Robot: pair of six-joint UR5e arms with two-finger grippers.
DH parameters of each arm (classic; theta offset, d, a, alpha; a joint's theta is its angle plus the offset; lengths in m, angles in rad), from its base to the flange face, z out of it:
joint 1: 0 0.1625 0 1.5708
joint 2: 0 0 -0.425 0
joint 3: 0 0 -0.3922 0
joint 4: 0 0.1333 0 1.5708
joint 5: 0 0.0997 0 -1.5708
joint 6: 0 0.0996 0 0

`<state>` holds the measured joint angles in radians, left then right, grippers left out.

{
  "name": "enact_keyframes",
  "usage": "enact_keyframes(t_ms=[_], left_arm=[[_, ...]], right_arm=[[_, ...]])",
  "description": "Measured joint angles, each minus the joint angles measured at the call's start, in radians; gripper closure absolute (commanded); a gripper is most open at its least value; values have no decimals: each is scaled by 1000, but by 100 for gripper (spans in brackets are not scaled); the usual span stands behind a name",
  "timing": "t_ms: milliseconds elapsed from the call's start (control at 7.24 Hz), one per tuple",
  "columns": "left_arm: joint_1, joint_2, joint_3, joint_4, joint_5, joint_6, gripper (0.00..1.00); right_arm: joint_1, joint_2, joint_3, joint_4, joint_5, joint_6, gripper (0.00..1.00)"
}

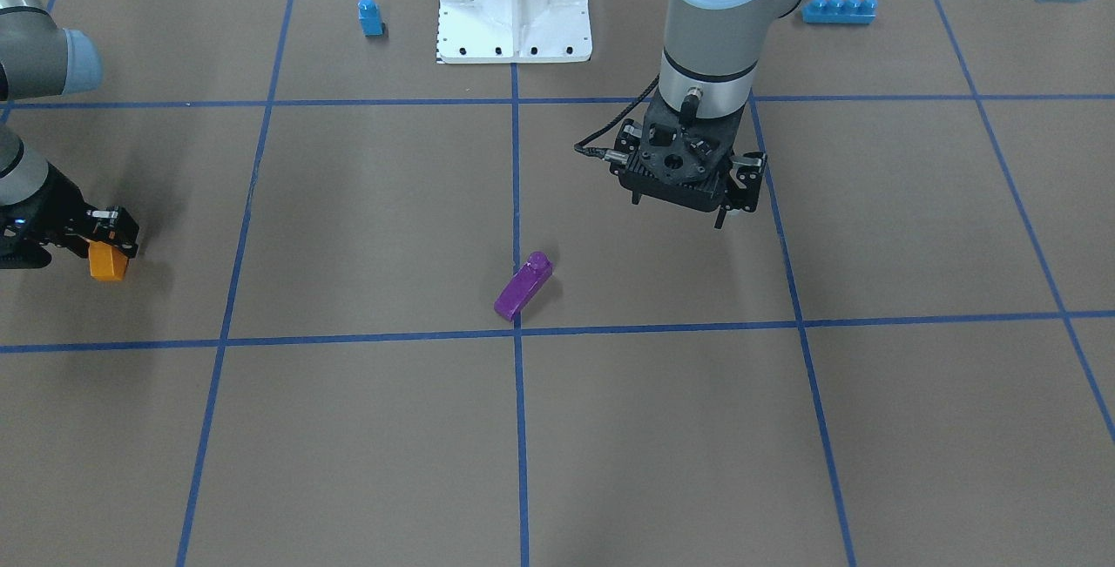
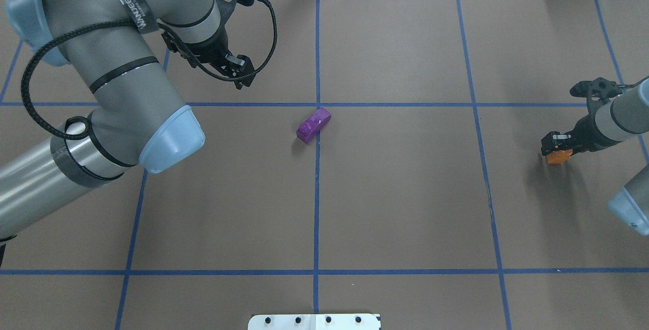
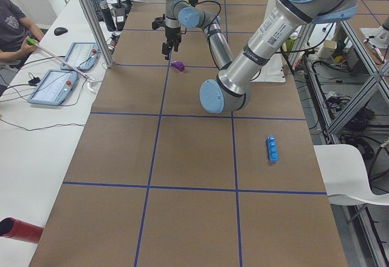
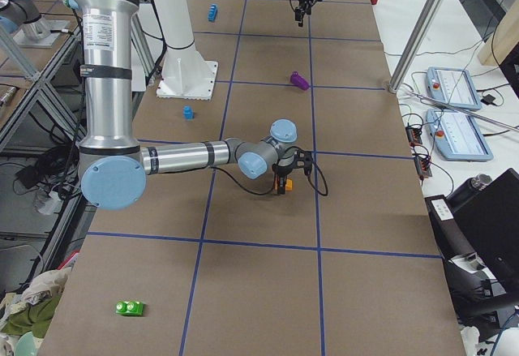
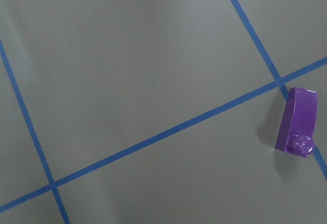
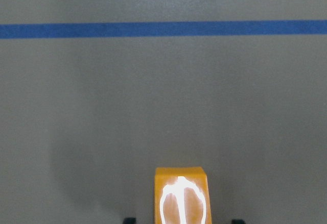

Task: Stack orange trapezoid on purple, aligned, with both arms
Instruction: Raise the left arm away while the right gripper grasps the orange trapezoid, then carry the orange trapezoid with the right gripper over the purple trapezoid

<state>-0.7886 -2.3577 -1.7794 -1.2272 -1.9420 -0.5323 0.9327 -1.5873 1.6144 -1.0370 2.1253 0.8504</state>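
The orange trapezoid (image 1: 108, 262) is between the fingers of my right gripper (image 1: 113, 245), low over the table at my far right. It also shows in the overhead view (image 2: 558, 157) and at the bottom of the right wrist view (image 6: 181, 196). I cannot tell whether it touches the table. The purple block (image 1: 523, 286) lies slanted on the centre blue line, alone, stud at one end (image 2: 314, 124) (image 5: 298, 122). My left gripper (image 1: 679, 212) hangs above the table, apart from the purple block, on my left and farther from my base; it looks open and empty (image 2: 239, 74).
A small blue one-stud block (image 1: 371, 16) and a blue four-stud brick (image 1: 839, 10) lie on either side of the white robot base (image 1: 514, 1). A green brick (image 4: 130, 308) lies far out at the table's right end. Blue tape lines grid the brown table.
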Motion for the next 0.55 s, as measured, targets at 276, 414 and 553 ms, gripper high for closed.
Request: enact_keyframes(t_ms=[276, 414, 553], left_arm=[[0, 0, 0, 0, 0, -2, 0], [-2, 1, 0, 0, 0, -3, 0], [-5, 5, -2, 0, 0, -2, 0]], right_arm=[[6, 4, 8, -4, 25, -8, 100], [36, 13, 21, -14, 77, -9, 100], [94, 40, 40, -44, 155, -5, 100]])
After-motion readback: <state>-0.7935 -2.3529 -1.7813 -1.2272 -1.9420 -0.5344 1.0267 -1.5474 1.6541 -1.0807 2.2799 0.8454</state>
